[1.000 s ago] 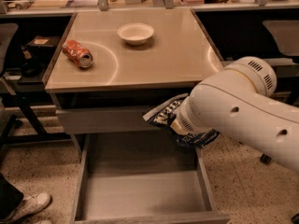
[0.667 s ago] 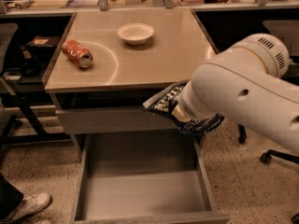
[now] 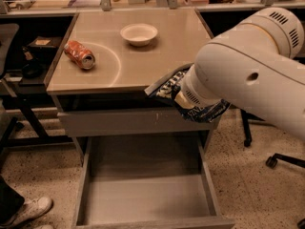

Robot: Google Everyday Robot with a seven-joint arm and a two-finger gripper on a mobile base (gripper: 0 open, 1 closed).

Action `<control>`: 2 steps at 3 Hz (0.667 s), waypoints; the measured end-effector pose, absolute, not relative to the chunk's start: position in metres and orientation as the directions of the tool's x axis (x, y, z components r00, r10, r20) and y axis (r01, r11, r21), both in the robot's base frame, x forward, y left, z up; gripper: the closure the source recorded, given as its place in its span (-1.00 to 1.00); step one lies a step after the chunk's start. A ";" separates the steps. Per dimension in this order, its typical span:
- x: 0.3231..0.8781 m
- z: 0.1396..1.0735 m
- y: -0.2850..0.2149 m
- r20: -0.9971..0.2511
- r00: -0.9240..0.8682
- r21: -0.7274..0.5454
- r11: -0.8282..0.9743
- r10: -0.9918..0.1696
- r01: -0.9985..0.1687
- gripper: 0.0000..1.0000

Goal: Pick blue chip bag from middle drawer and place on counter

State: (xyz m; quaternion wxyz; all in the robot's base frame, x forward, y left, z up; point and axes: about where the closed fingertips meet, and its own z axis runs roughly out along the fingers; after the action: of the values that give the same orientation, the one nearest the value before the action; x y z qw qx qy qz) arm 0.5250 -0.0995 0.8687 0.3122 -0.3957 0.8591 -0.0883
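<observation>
The blue chip bag hangs in the air at the counter's front right edge, sticking out from under my white arm. My gripper is mostly hidden behind the arm's wrist and is shut on the bag, holding it at counter height. The middle drawer is pulled open below, and its grey floor is bare. The beige counter is just behind and to the left of the bag.
A crushed orange soda can lies at the counter's left. A white bowl stands at the back middle. A shut grey drawer front sits above the open drawer. An office chair base stands to the right, and a shoe shows at the lower left.
My arm has risen with the bag, from the level of the upper drawer front up to the counter's front edge.
</observation>
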 end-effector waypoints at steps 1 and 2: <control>0.549 0.885 -0.100 -0.496 -0.481 -0.398 0.682 -0.723 -0.614 1.00; 0.591 0.906 -0.099 -0.508 -0.467 -0.408 0.680 -0.723 -0.609 1.00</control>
State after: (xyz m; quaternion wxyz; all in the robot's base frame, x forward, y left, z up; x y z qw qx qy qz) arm 0.5906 -0.0988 0.9065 0.3370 -0.3907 0.8524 -0.0847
